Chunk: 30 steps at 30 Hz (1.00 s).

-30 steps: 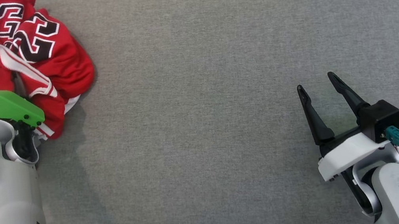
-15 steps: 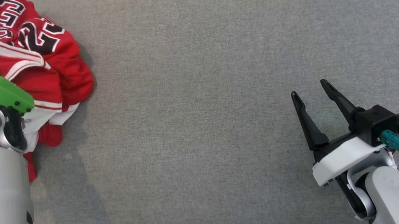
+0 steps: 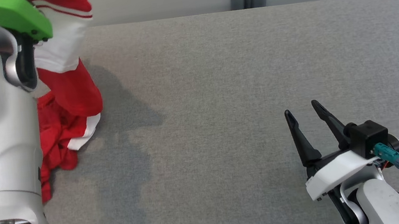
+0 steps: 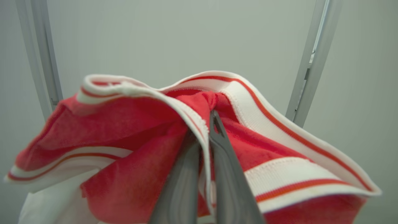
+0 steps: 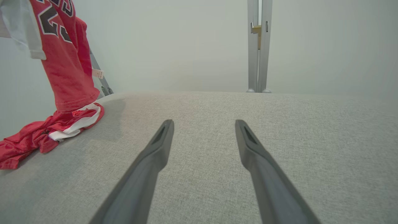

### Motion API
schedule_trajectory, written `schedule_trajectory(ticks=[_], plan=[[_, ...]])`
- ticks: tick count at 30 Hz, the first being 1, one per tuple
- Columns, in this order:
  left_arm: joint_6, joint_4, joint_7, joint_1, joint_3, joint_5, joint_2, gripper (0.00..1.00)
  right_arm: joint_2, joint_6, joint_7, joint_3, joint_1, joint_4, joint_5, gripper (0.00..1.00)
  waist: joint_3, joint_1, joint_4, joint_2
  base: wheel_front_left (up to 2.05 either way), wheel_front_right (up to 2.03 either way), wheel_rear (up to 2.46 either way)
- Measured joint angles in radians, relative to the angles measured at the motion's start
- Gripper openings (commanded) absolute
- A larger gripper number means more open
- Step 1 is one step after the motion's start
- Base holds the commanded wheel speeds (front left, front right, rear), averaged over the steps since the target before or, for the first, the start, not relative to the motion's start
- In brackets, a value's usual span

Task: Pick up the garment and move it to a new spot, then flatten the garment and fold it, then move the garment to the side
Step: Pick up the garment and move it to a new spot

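pinching garment [image 4: 124, 133]: left tool [image 4: 203, 124] (hem, perhaps)

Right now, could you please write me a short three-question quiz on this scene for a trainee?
1. True or false: the left end effector is shut on the red garment.
2. Multiple choice: the garment's lower end is A) hanging fully in the air, B) lying bunched on the grey surface, C) spread out flat.
3. Fill in: the right end effector is ____ and holds nothing.
Key: 1 true; 2 B; 3 open.
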Motion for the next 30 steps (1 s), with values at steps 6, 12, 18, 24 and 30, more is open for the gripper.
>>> schedule_trajectory(ticks=[6, 12, 18, 24, 30], plan=[[-0.007, -0.109, 0.025, -0.015, -0.073, -0.019, -0.057, 0.00, 0.000, 0.000, -0.007, 0.007, -0.002, 0.006, 0.003, 1.00, -0.041, 0.0000, -0.075, 0.0000, 0.00, 0.00, 0.00], [-0.012, -0.279, 0.053, 0.004, -0.224, -0.109, -0.092, 0.00, 0.000, 0.000, -0.009, 0.006, -0.016, 0.003, -0.002, 1.00, -0.046, 0.0000, -0.172, 0.0000, 0.00, 0.00, 0.00], [-0.012, -0.374, 0.063, 0.052, -0.333, -0.170, -0.098, 0.00, 0.000, 0.000, -0.010, 0.000, -0.032, -0.004, -0.005, 1.00, -0.025, 0.0000, -0.267, 0.0000, 0.00, 0.00, 0.00], [-0.012, -0.335, 0.085, 0.157, -0.416, -0.195, -0.101, 0.00, -0.001, 0.000, -0.012, -0.001, -0.038, -0.007, 0.003, 1.00, 0.012, 0.0000, -0.343, 0.0000, 0.00, 0.00, 0.00], [0.003, -0.173, 0.098, 0.292, -0.460, -0.185, -0.093, 0.08, -0.001, 0.000, -0.012, -0.001, -0.046, -0.012, 0.006, 1.00, 0.048, -0.0001, -0.387, 0.0000, 0.00, 0.00, 0.00]])
